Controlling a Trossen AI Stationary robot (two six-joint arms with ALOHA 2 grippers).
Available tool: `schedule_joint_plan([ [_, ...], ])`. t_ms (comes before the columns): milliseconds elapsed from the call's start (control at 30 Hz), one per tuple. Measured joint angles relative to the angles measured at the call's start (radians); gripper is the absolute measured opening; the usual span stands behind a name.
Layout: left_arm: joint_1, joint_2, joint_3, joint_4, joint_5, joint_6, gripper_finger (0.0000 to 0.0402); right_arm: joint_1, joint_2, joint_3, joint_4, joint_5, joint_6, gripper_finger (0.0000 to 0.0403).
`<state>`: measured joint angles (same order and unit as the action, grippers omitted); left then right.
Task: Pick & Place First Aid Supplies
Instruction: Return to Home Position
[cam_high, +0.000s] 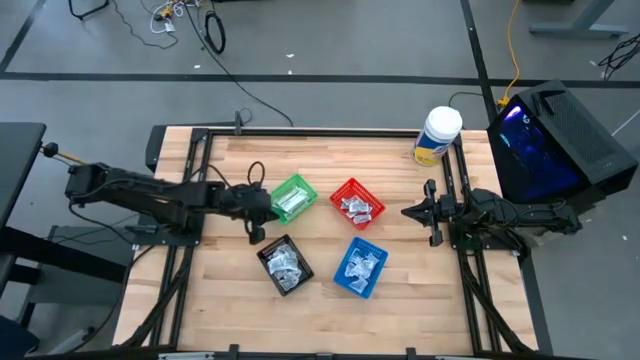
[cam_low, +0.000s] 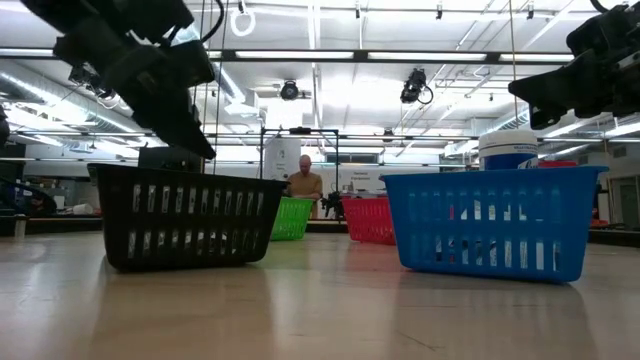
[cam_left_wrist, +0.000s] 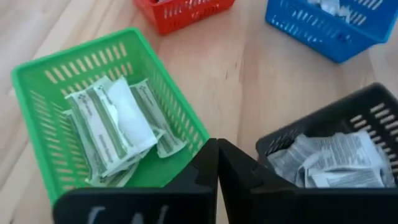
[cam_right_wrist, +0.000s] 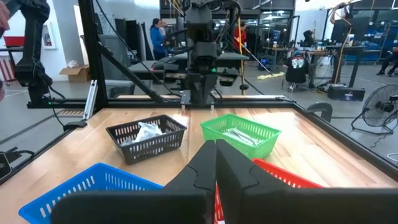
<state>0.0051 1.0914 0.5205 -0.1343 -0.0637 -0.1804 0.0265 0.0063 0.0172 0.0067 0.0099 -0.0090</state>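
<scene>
The first aid supplies lie sorted in four small baskets. Pale-green strips (cam_left_wrist: 115, 127) fill the green basket (cam_high: 293, 197). White packets (cam_left_wrist: 336, 162) lie in the black basket (cam_high: 285, 264), and others in the red basket (cam_high: 357, 203) and the blue basket (cam_high: 360, 267). My left gripper (cam_left_wrist: 217, 163) is shut with nothing between its fingers. It hangs slanting down over the bare wood beside the green basket's near-left corner, above the gap to the black basket. My right gripper (cam_right_wrist: 216, 152) is shut and level at the table's right side, pointing at the baskets.
A large white-lidded, yellow-labelled tub (cam_high: 437, 135) stands at the far right of the table. Bare wood lies along the near edge (cam_high: 320, 325) and between the baskets. A person (cam_low: 303, 182) stands in the room beyond the table.
</scene>
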Motion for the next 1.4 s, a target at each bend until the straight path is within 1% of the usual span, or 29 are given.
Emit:
schedule_joint_plan([
  [133,0.009,-0.031,-0.067,0.063,-0.002,0.009,0.0017,0.000,0.000,0.000,0.000,0.000,0.000,0.0013],
  [233,0.010,-0.057,-0.140,0.169,-0.005,0.010,0.0006,0.000,0.000,0.000,-0.001,-0.001,0.000,0.0013],
  [300,0.009,-0.075,-0.185,0.249,-0.001,0.009,0.0005,0.000,0.001,0.000,0.002,0.000,0.000,0.0013],
  [467,0.008,-0.138,-0.270,0.389,0.015,0.026,0.0006,0.000,0.001,0.000,0.001,0.000,0.000,0.0013],
  [567,0.002,-0.195,-0.313,0.423,0.023,0.061,0.0005,0.000,0.001,0.000,0.001,0.000,0.000,0.0013],
  [667,-0.004,-0.273,-0.343,0.439,0.032,0.066,0.0006,0.000,0.002,0.000,0.001,0.001,0.000,0.0013],
  [800,-0.008,-0.372,-0.380,0.435,0.071,0.111,0.0004,0.000,0.002,0.000,0.001,0.000,0.000,0.0013],
  [900,-0.010,-0.415,-0.390,0.434,0.097,0.123,0.0006,0.000,0.002,0.000,0.000,0.000,0.000,0.0013],
  [1167,-0.010,-0.465,-0.393,0.431,0.177,0.129,0.0004,0.000,0.002,0.000,0.000,0.000,0.000,0.0013],
  [1300,-0.010,-0.510,-0.399,0.418,0.224,0.203,0.0003,0.000,0.002,0.000,0.000,0.000,0.000,0.0013],
  [1400,-0.010,-0.544,-0.399,0.414,0.235,0.214,0.0002,0.000,0.002,0.000,0.000,0.000,0.000,0.0013],
])
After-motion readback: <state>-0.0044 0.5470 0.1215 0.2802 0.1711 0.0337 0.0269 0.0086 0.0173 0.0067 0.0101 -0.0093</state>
